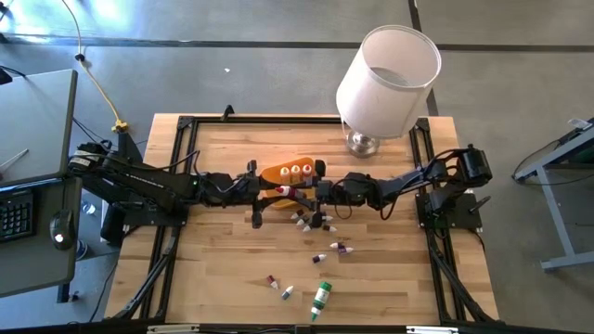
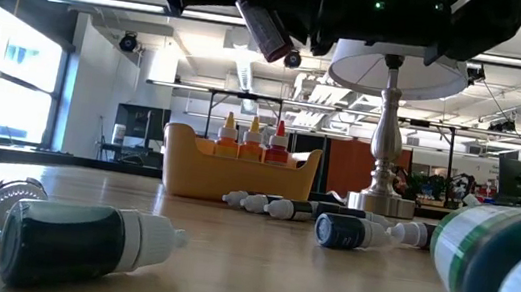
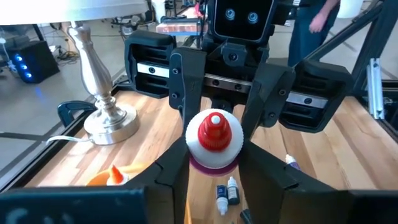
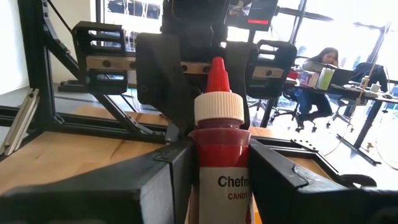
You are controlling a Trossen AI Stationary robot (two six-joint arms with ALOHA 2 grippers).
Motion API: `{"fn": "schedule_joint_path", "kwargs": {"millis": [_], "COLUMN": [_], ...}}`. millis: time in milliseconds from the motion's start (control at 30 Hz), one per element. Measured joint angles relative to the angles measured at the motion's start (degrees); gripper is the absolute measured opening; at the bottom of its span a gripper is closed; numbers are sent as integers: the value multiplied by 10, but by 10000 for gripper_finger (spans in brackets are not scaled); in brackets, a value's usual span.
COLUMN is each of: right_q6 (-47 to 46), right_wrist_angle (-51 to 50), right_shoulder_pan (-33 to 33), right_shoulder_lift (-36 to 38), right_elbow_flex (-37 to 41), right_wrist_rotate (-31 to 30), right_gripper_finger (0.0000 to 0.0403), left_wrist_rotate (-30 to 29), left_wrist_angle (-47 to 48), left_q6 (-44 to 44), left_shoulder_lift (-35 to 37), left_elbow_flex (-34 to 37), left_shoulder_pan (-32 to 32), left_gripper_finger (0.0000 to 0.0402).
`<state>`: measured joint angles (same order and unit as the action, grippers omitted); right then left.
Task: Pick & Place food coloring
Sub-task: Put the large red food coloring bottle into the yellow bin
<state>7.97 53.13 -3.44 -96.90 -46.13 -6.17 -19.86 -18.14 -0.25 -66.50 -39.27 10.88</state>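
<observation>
Food coloring bottles (image 1: pixel 296 171) x3 upright in orange tray (image 1: pixel 271 174), others on table (image 1: pixel 223 250)

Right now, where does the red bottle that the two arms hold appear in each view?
High view: the red bottle is at the table's centre, between the left gripper and the right gripper.
Low view: top centre, tilted, above the table.
Left wrist view: centre, its red cap facing the camera.
Right wrist view: centre, upright.
Shared landmark: the lamp, seen in all views except the right wrist view.
</observation>
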Motion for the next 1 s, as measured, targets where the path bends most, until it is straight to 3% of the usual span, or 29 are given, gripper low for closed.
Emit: {"fn": "schedule_joint_path", "kwargs": {"millis": [133,300,533,700,833,1000], "right_q6": [0,0,45,45,36,36], "right_wrist_angle": [-5,-6,-5,-10,-11,-28], "right_shoulder_pan": [0,0,0,2,1,2], "right_shoulder_lift": [-1,-2,-2,-2,-2,-1], "right_elbow_flex": [0,-1,-1,-1,-1,-1], "right_wrist_rotate": [-1,-9,-46,-20,-20,-25], "right_gripper_finger": [148,165,167,154,132,134], "left_wrist_rotate": [0,-1,-29,-10,-2,-1], "left_wrist_angle": [7,14,69,57,48,48], "left_q6": [0,-5,-36,-46,-33,-1], "left_shoulder_lift": [0,0,0,0,0,0], "left_elbow_flex": [0,-2,-2,-2,-2,-1], "left_shoulder_pan": [0,0,0,0,0,0], "left_gripper_finger": [79,71,36,1,27,91]}}
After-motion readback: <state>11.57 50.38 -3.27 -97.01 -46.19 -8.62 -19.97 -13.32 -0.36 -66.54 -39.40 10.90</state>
